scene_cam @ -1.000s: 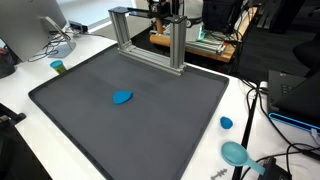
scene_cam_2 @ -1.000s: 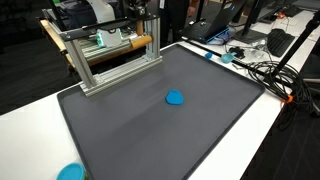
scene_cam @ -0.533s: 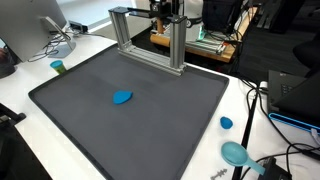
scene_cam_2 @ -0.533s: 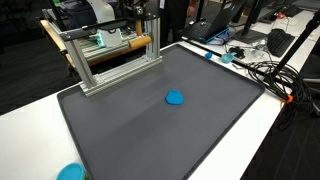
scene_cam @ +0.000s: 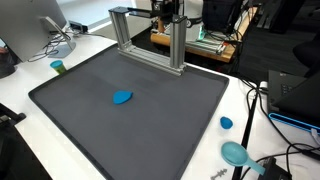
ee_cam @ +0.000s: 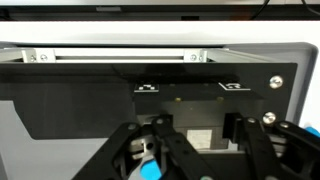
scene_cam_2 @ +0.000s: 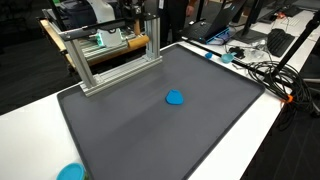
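I hold the gripper [ee_cam: 185,150] at the top of the aluminium frame [scene_cam: 150,40]; jaws part-open, empty as far as I can tell. Blue object [scene_cam: 122,97] lies mid-mat [scene_cam: 80,120], well apart, untouched. Pickup not begun.

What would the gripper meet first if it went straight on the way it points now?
Probably the small blue thing that shows low between the fingers in the wrist view. Beyond it lies a black plate with screws. Depth is unclear, so I am not sure.
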`<control>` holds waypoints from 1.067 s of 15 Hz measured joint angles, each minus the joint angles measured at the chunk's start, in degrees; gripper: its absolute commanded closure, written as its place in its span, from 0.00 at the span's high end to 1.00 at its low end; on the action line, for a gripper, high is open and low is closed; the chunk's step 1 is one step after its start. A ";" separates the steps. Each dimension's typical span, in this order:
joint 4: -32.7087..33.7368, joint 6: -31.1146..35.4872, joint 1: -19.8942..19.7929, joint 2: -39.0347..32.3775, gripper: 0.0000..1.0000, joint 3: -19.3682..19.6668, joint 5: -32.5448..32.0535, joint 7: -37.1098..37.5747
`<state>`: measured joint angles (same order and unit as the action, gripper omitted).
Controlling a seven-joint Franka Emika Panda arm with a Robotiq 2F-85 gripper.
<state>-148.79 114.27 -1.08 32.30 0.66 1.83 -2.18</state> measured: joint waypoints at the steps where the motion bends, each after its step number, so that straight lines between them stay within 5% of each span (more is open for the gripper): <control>1: -0.01 -0.10 0.48 0.10 0.93 0.02 0.22 -0.56; 3: -0.01 -0.38 1.51 0.27 1.00 0.03 0.42 -1.44; 16: -0.01 -0.35 2.54 -0.01 1.00 0.19 0.84 0.25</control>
<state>-148.79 113.92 1.46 32.29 0.85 2.67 -1.92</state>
